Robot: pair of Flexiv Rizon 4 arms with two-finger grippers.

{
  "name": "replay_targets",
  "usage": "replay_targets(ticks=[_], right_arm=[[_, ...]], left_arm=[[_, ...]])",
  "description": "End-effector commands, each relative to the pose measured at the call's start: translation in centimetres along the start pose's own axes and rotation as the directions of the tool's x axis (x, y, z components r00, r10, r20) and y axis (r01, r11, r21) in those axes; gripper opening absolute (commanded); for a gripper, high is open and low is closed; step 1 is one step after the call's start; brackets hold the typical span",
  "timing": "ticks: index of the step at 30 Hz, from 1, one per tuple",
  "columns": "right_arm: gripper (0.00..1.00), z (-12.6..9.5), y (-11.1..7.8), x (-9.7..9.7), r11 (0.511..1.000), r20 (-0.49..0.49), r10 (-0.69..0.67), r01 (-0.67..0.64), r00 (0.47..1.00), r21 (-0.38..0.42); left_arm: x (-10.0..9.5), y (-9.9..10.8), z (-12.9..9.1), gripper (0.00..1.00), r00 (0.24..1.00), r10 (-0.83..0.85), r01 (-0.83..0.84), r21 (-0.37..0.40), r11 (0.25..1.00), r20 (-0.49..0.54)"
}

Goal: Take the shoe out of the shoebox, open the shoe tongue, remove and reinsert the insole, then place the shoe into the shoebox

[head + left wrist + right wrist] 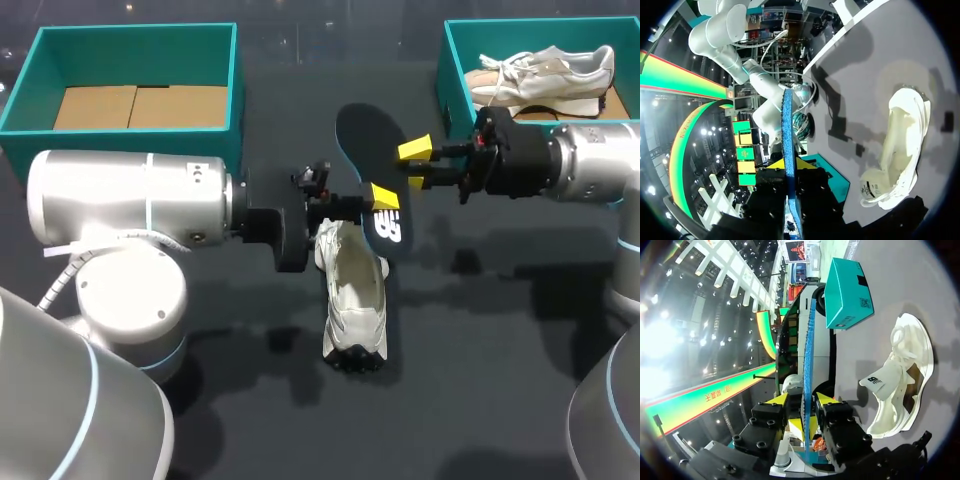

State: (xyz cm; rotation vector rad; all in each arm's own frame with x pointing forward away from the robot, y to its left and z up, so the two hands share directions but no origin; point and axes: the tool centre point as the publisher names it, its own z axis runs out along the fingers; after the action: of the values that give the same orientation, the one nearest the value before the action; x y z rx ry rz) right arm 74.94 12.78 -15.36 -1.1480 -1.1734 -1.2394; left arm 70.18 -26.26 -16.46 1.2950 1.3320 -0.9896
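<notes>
Mid-air, left end effector (378, 200) clamps the insole, and right end effector (415, 165) is part open around its edge.

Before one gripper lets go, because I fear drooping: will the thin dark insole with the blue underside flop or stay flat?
Probably fairly flat: the thin dark insole looks straight edge-on in the left gripper and between the right gripper's open fingers. Likely light, being so thin. One pinch alone might let it pivot or sag.
</notes>
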Motion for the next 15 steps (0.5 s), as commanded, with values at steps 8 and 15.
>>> replay_targets(ticks=[8,15], right_arm=[[0.29,1.2,-0.1,-1.0,1.0,-0.013,0.011,-0.01,1.0,0.017],[0.33,1.4,-0.2,-1.1,1.0,-0.02,0.01,-0.01,1.0,0.019]], left_arm=[[0.0,0.1,1.2,0.0,1.0,0.006,-0.006,-0.024,1.0,0.0],[0.0,-0.1,1.0,0.0,1.0,0.003,-0.003,-0.012,1.0,0.0]])
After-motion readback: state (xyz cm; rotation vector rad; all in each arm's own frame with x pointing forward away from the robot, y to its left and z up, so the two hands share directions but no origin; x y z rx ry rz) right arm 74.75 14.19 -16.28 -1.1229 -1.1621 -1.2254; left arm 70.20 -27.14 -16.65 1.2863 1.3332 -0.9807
